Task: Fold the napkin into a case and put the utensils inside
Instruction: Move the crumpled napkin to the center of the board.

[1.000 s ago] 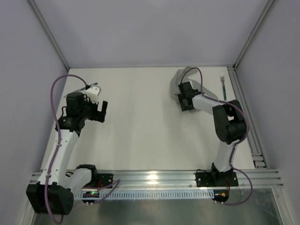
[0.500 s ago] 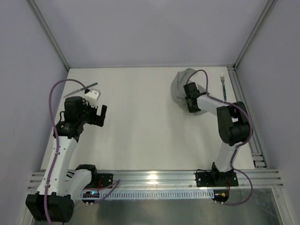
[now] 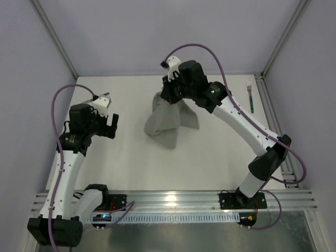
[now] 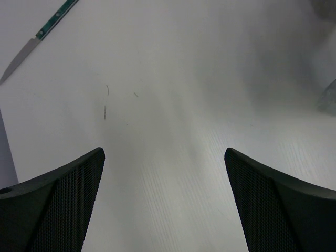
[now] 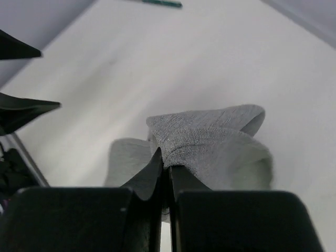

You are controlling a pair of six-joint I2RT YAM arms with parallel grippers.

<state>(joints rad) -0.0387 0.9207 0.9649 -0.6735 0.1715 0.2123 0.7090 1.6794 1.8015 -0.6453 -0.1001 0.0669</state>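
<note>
The grey napkin (image 3: 167,119) hangs crumpled over the middle of the table, its lower end resting on the surface. My right gripper (image 3: 169,93) is shut on its top edge; the right wrist view shows the jaws (image 5: 169,164) pinching a fold of the napkin (image 5: 215,139). The fork (image 3: 250,97) lies at the back right beside the rail. The knife (image 4: 37,41), teal handle and silver blade, lies at the back left, ahead of my left gripper (image 4: 164,153). My left gripper (image 3: 113,126) is open and holds nothing, left of the napkin. No case shape shows.
Metal frame posts and a rail (image 3: 275,121) run along the table's right side, and grey walls close in the back and sides. The left gripper's fingers (image 5: 23,107) show at the left edge of the right wrist view.
My right gripper has shut on the napkin, lifted it off the back right of the table and carried it left to the middle. The left arm has hardly moved.
</note>
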